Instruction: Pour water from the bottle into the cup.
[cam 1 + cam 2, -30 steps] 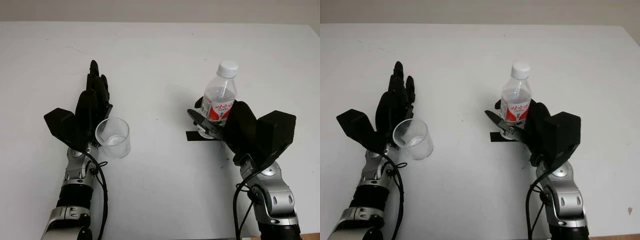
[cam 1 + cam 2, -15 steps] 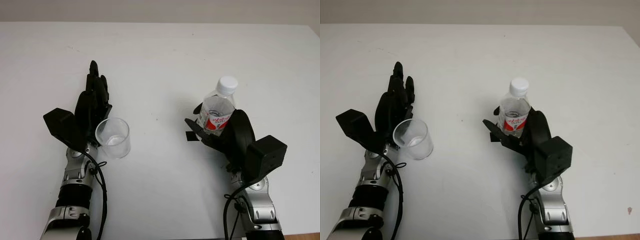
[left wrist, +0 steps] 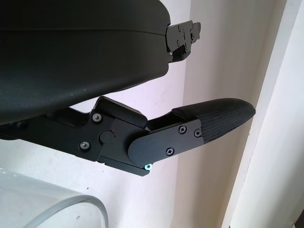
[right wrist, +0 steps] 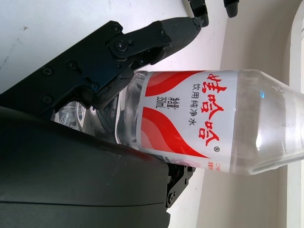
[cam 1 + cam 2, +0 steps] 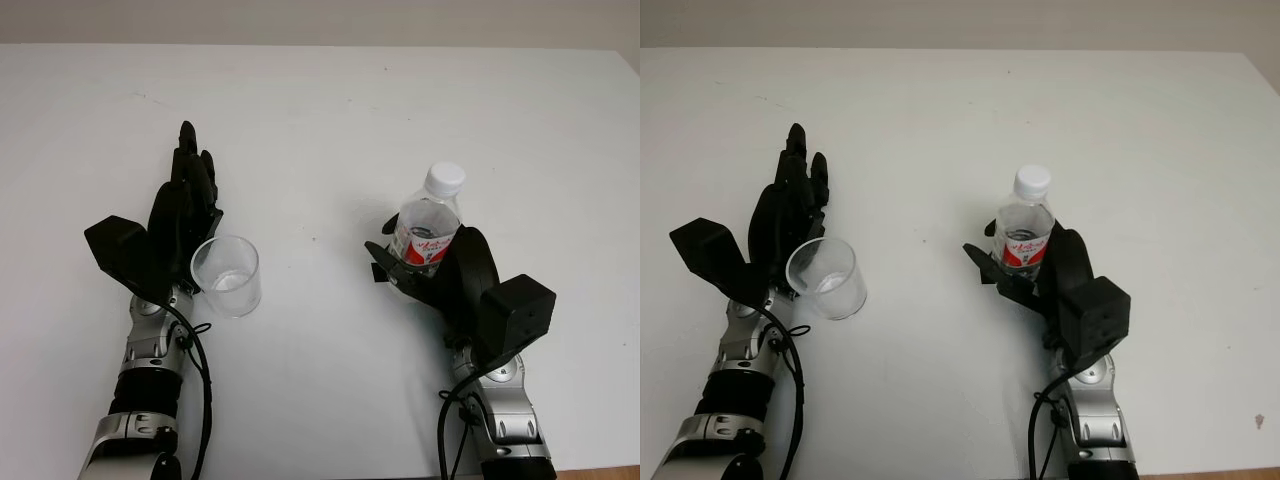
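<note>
Bottle (image 5: 428, 226) stood upright on the right part of the white desk (image 5: 320, 110) in the left eye view, with its white cap (image 5: 442, 179) on. The right hand (image 5: 440, 270) was closed around its lower part from the near side, and the black fingers (image 5: 385, 262) came around the base on the side toward the cup. The clear cup (image 5: 226, 276) stood on the left part of the desk, well apart from the bottle. The left hand (image 5: 178, 215) was open just beside the cup, on its outer side, and the fingers pointed away from the robot.

In the right eye view the same layout was seen, with the bottle (image 5: 1024, 232) in the right hand (image 5: 1040, 272) and the cup (image 5: 826, 278) next to the left hand (image 5: 788, 215).

The left wrist view showed what the head views did not: a piece of the cup's rim (image 3: 57, 209) very close to the hand's shell, and one padded finger (image 3: 209, 121) that reached past it with nothing held.

The right wrist view showed the red and white label (image 4: 190, 121) with printed characters, and the fingers (image 4: 137, 45) that pressed on the clear body of the bottle below this label.
</note>
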Robot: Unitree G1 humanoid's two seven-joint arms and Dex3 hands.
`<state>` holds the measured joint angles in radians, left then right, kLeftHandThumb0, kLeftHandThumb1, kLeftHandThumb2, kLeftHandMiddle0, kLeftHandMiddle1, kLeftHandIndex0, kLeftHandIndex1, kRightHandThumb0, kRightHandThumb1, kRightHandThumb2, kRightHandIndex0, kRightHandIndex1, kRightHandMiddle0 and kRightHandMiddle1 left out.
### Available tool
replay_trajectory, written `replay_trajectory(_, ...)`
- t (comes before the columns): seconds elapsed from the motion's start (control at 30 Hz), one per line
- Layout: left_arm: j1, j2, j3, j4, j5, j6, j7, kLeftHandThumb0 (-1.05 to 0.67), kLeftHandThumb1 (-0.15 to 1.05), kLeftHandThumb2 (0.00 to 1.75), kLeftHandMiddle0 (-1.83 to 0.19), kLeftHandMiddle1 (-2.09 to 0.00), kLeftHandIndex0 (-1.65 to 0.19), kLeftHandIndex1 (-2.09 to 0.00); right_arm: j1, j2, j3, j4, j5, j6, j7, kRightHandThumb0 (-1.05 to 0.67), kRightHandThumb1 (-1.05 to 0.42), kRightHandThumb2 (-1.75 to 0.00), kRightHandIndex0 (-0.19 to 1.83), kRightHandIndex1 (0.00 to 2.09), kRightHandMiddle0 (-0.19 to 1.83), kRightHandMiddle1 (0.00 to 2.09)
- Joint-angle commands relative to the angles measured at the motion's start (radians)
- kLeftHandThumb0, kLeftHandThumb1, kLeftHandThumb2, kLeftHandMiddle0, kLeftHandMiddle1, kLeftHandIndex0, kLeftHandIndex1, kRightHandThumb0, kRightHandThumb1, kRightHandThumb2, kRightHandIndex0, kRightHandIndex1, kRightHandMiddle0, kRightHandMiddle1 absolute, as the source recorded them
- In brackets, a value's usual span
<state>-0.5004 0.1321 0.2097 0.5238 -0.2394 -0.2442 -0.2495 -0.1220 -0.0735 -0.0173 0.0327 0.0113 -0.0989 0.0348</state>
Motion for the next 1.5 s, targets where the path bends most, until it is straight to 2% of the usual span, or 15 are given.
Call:
replay_trajectory(0.0, 0.008, 0.007, 0.003, 0.004, 0.001, 0.001, -0.001, -0.82, 1.05, 0.75, 0.19, 0.0, 0.19, 0.0, -0.009, 0.001, -0.006, -0.004, 0.009, 0.006, 0.006, -0.46, -1.05, -0.4, 1.15, 2.09, 0.94, 2.09)
replay_trajectory(0.1, 0.007, 0.009, 0.002, 0.005, 0.001, 0.0, -0.004, -0.82, 1.05, 0.75, 0.19, 0.0, 0.19, 0.0, -0.006, 0.007, -0.009, -0.016, 0.029, 0.036, 0.016, -0.47, -1.05, -0.39, 1.13, 2.09, 0.93, 2.09)
replay_trajectory(0.23, 0.007, 0.01, 0.002, 0.004, 0.002, 0.003, -0.001, -0.83, 1.05, 0.75, 0.19, 0.0, 0.19, 0.0, -0.002, 0.018, -0.014, -0.021, 0.062, 0.064, 0.027, -0.47, -1.05, -0.37, 1.05, 2.09, 0.8, 2.09)
replay_trajectory(0.33, 0.005, 0.012, 0.003, 0.007, 0.0, 0.004, -0.002, -0.84, 1.05, 0.73, 0.19, 0.0, 0.19, 0.0, -0.003, 0.018, -0.011, -0.002, 0.067, 0.041, 0.041, -0.52, -1.05, -0.27, 0.79, 2.09, 0.55, 2.09)
replay_trajectory(0.37, 0.005, 0.013, 0.003, 0.007, 0.001, 0.005, -0.001, -0.84, 1.05, 0.73, 0.19, 0.0, 0.19, 0.0, -0.003, 0.024, -0.014, -0.003, 0.084, 0.05, 0.05, -0.55, -1.05, -0.2, 0.58, 2.06, 0.36, 2.02)
replay_trajectory(0.4, 0.006, 0.014, 0.003, 0.006, 0.002, 0.006, 0.001, -0.84, 1.05, 0.73, 0.19, 0.0, 0.19, 0.0, -0.003, 0.028, -0.016, -0.006, 0.103, 0.062, 0.062, -0.56, -1.05, -0.16, 0.46, 2.01, 0.26, 1.95)
replay_trajectory(0.47, 0.006, 0.013, 0.003, 0.002, 0.003, 0.01, 0.004, -0.84, 1.05, 0.73, 0.19, 0.0, 0.19, 0.0, -0.004, 0.026, -0.02, 0.001, 0.138, 0.063, 0.101, -0.6, -1.04, -0.09, 0.29, 1.76, 0.17, 1.7)
replay_trajectory(0.53, 0.007, 0.014, 0.002, -0.001, 0.002, 0.013, 0.004, -0.84, 1.05, 0.73, 0.19, -0.01, 0.19, 0.0, -0.002, 0.002, -0.008, 0.011, 0.121, 0.046, 0.132, -0.63, -1.03, -0.06, 0.13, 1.36, 0.07, 1.43)
replay_trajectory(0.6, 0.006, 0.015, 0.002, 0.002, 0.0, 0.011, -0.001, -0.84, 1.05, 0.73, 0.19, -0.01, 0.19, 0.0, 0.001, -0.013, -0.003, 0.012, 0.113, 0.049, 0.156, -0.68, -1.02, -0.05, 0.03, 1.06, -0.03, 1.26)
replay_trajectory(0.7, 0.004, 0.013, 0.003, 0.004, -0.002, 0.007, -0.004, -0.84, 1.05, 0.73, 0.19, -0.01, 0.19, 0.0, 0.012, -0.022, 0.0, -0.007, 0.105, 0.071, 0.166, -0.7, -1.01, -0.05, -0.03, 0.86, -0.09, 1.13)
replay_trajectory(0.9, 0.003, 0.014, 0.001, 0.006, 0.003, 0.007, -0.001, -0.84, 1.05, 0.73, 0.19, 0.0, 0.19, 0.0, 0.03, -0.031, 0.005, -0.025, 0.095, 0.084, 0.174, -0.68, -1.03, -0.06, -0.08, 0.72, -0.11, 1.01)
replay_trajectory(1.07, 0.004, 0.013, 0.001, -0.001, 0.001, 0.012, 0.001, -0.84, 1.05, 0.73, 0.19, 0.0, 0.19, 0.0, 0.042, -0.04, 0.011, -0.034, 0.088, 0.084, 0.186, -0.67, -0.97, -0.05, 0.01, 0.23, -0.06, 0.69)
replay_trajectory(1.37, 0.005, 0.014, 0.004, 0.0, -0.004, 0.015, -0.005, -0.84, 1.05, 0.73, 0.19, 0.0, 0.19, 0.0, 0.065, -0.054, 0.005, -0.044, 0.088, 0.064, 0.209, -0.71, -0.92, -0.05, -0.04, 0.07, -0.09, 0.48)
replay_trajectory(1.43, 0.006, 0.014, 0.004, -0.002, -0.003, 0.015, -0.004, -0.84, 1.05, 0.73, 0.19, 0.0, 0.19, 0.0, 0.073, -0.066, 0.003, -0.049, 0.079, 0.057, 0.213, -0.73, -0.9, -0.05, -0.11, 0.05, -0.12, 0.39)
replay_trajectory(1.47, 0.006, 0.015, 0.004, -0.002, -0.003, 0.018, -0.003, -0.84, 1.05, 0.73, 0.19, -0.01, 0.19, 0.0, 0.08, -0.08, 0.0, -0.049, 0.068, 0.044, 0.216, -0.79, -0.9, -0.05, -0.16, 0.02, -0.16, 0.21)
